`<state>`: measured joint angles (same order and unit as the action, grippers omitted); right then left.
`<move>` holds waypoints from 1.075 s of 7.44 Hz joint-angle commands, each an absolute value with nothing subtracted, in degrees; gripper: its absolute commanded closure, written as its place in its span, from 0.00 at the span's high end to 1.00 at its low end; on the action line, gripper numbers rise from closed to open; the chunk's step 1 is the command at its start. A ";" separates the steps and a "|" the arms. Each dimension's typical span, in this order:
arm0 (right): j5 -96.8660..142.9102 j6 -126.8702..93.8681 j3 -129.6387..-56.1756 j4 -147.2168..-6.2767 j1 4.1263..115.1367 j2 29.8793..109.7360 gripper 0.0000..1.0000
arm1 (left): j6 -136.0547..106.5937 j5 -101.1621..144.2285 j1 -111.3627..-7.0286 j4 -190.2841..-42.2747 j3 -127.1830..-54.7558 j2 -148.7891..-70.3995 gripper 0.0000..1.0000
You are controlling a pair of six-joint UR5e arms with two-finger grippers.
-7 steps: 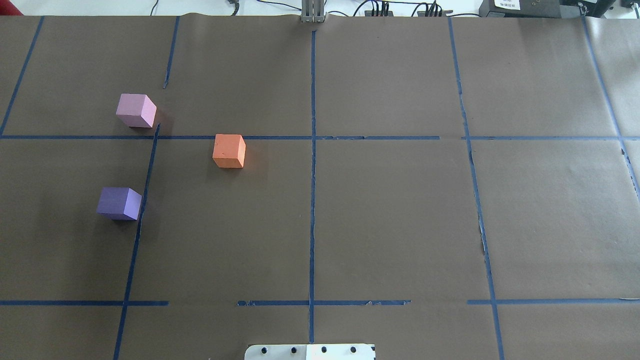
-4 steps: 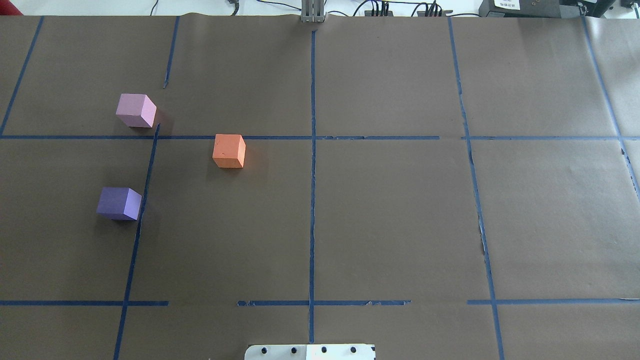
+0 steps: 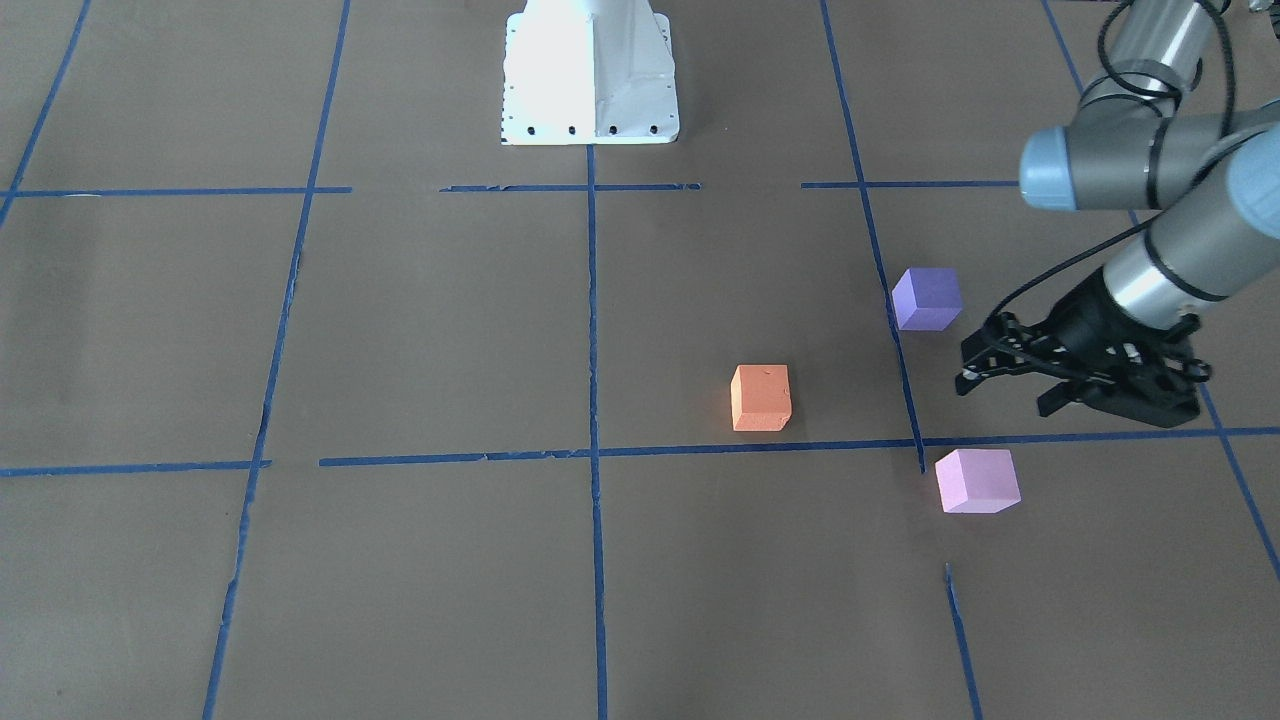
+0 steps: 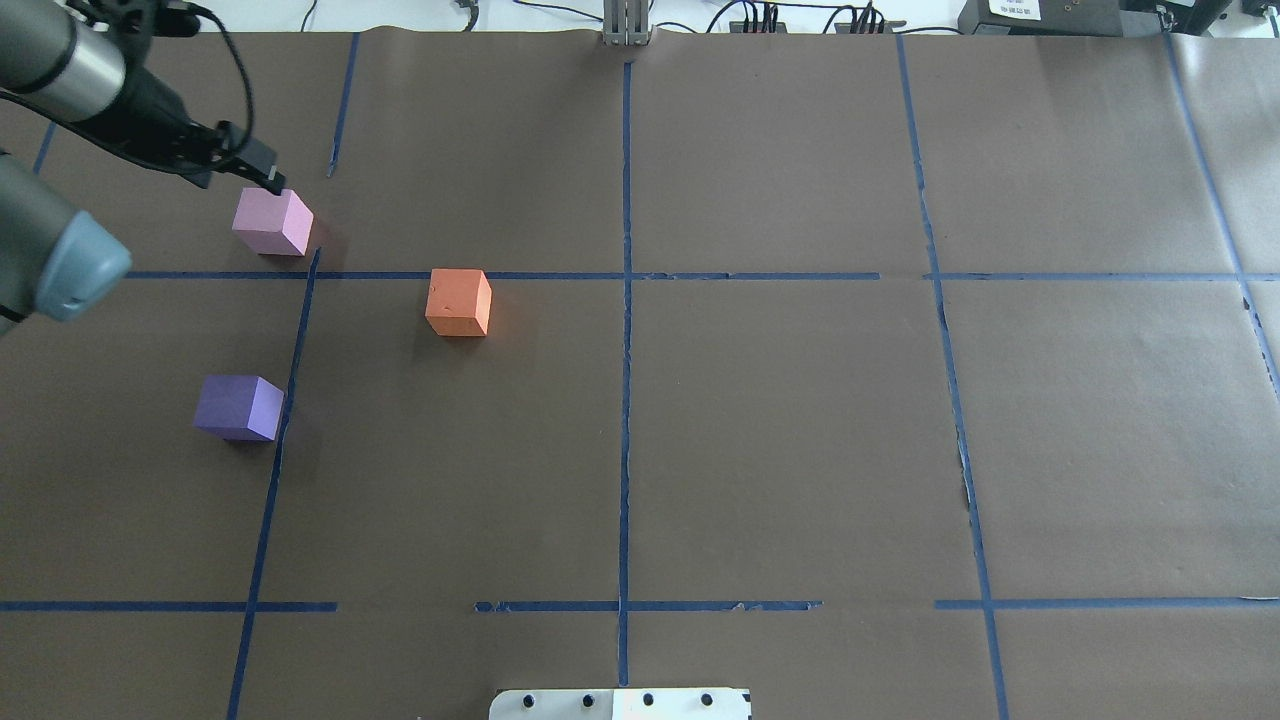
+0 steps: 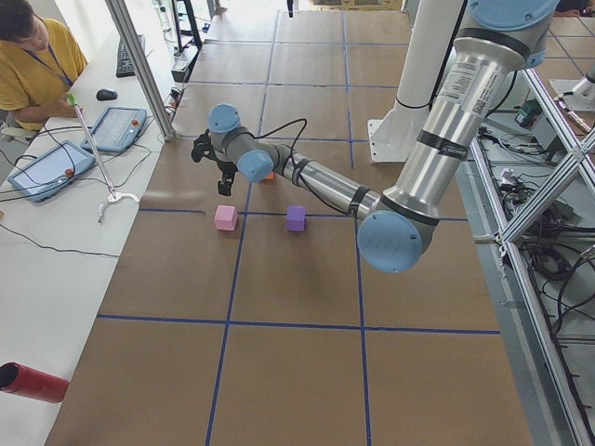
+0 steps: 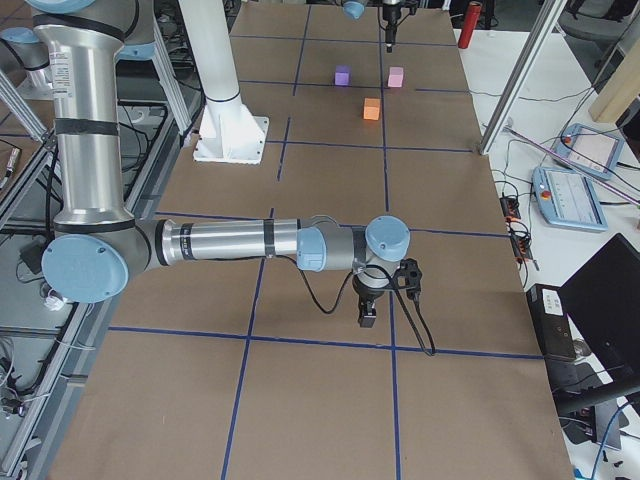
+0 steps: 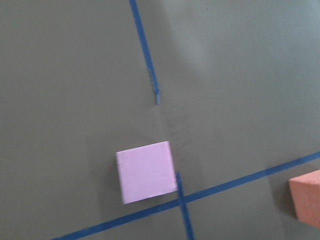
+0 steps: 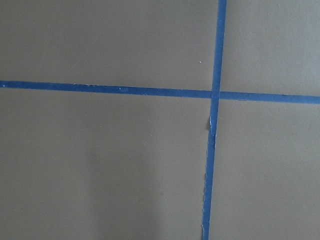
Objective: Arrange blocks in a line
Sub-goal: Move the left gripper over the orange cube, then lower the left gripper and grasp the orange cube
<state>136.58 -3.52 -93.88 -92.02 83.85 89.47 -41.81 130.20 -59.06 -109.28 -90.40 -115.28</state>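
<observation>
Three blocks sit apart on the brown table's left side. The pale pink block [image 4: 271, 221] [image 3: 976, 480] [image 7: 146, 171] is farthest from me. The orange block [image 4: 458, 301] [image 3: 761, 397] lies to its right, and the purple block [image 4: 238, 407] [image 3: 927, 298] lies nearer my base. My left gripper [image 3: 1003, 395] [image 4: 238, 178] is open and empty. It hovers above the table, close to the pink block, between it and the purple one. My right gripper [image 6: 367, 320] shows only in the exterior right view, well above the bare table far from the blocks. I cannot tell whether it is open or shut.
Blue tape lines [image 4: 625, 300] divide the brown paper into squares. My white base plate [image 3: 590, 70] stands at the table's near middle edge. A metal post [image 4: 626, 25] stands at the far edge. An operator [image 5: 28, 56] sits at a side desk with tablets.
My left arm has come into the overhead view from the left, and its gripper now hangs by the pink block. The three blocks have not moved.
</observation>
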 commanded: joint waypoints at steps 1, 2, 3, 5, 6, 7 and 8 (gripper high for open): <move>136.58 -3.52 -93.87 -92.02 83.85 89.47 1.00 | -57.34 122.03 -49.78 -109.07 -86.60 -122.84 1.00; 136.58 -3.52 -93.95 -92.02 83.85 89.47 1.00 | -61.13 117.99 -46.27 -108.64 -85.44 -124.35 1.00; 136.58 -3.52 -93.96 -92.02 83.85 89.47 1.00 | -62.39 115.86 -44.75 -106.46 -85.34 -125.24 1.00; 136.58 -3.52 -93.95 -92.02 83.85 89.47 1.00 | -66.69 113.30 -42.29 -103.80 -85.17 -126.73 1.00; 136.58 -3.52 -93.87 -92.02 83.85 89.47 1.00 | -66.88 112.94 -41.14 -103.80 -85.08 -126.74 1.00; 136.58 -3.52 -93.95 -92.02 83.85 89.47 1.00 | -66.97 110.68 -39.83 -103.89 -83.95 -126.65 1.00; 136.58 -3.52 -93.96 -92.02 83.85 89.47 1.00 | -66.97 110.05 -38.94 -104.32 -82.80 -126.56 1.00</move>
<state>136.58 -3.52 -93.92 -92.02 83.85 89.47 -66.80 111.42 -40.28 -104.01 -84.07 -126.61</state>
